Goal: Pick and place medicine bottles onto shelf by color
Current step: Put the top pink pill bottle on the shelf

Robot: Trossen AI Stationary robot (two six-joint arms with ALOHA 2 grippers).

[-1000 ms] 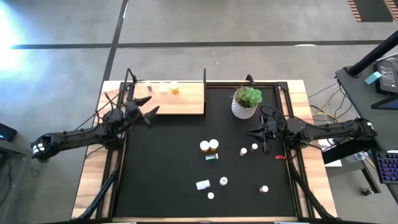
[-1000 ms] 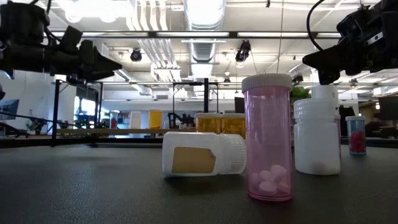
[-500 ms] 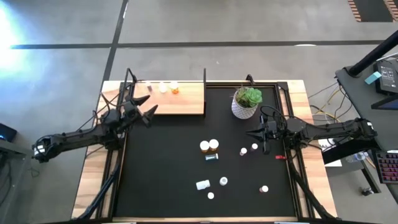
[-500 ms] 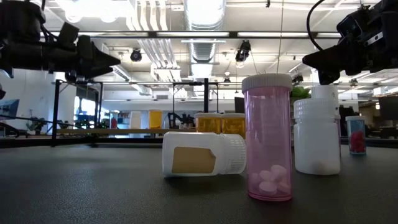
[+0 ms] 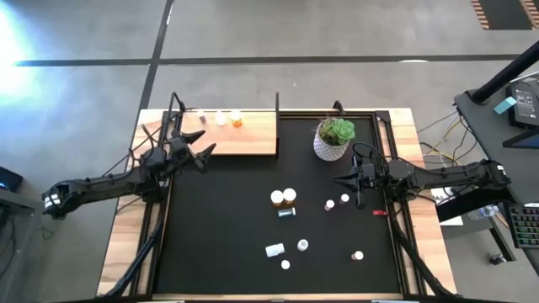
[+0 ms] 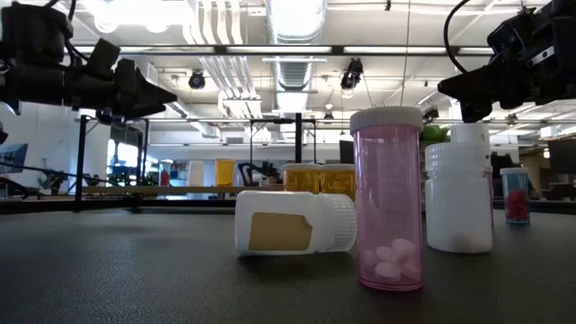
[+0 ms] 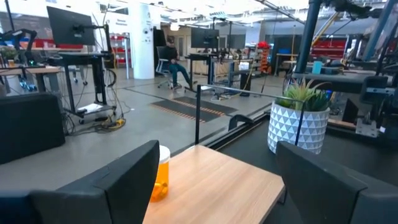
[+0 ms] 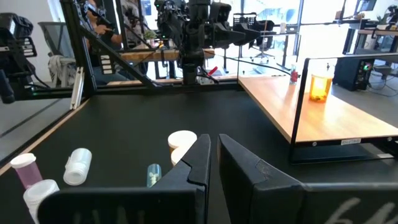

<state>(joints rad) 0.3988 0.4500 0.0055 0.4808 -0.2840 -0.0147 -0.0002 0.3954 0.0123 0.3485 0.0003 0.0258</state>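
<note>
The light-wood shelf (image 5: 244, 135) lies at the mat's far left. A pinkish, a white and an orange bottle (image 5: 237, 120) stand on its far edge. Several more bottles stand or lie on the black mat (image 5: 219, 227): two white-capped orange ones (image 5: 284, 198) in the middle, two small ones (image 5: 337, 202) farther right, and a white one on its side (image 5: 274, 249) nearer. My left gripper (image 5: 202, 156) hovers open and empty at the shelf's near left corner; the orange bottle shows between its fingers (image 7: 160, 174). My right gripper (image 5: 354, 181) is shut and empty, above the mat right of the small bottles.
A white pot with a green plant (image 5: 333, 139) stands at the mat's far right, just behind my right gripper. A small red object (image 5: 378, 212) lies at the mat's right edge. Thin black posts (image 5: 277, 105) rise from the shelf's corners. The mat's left half is bare.
</note>
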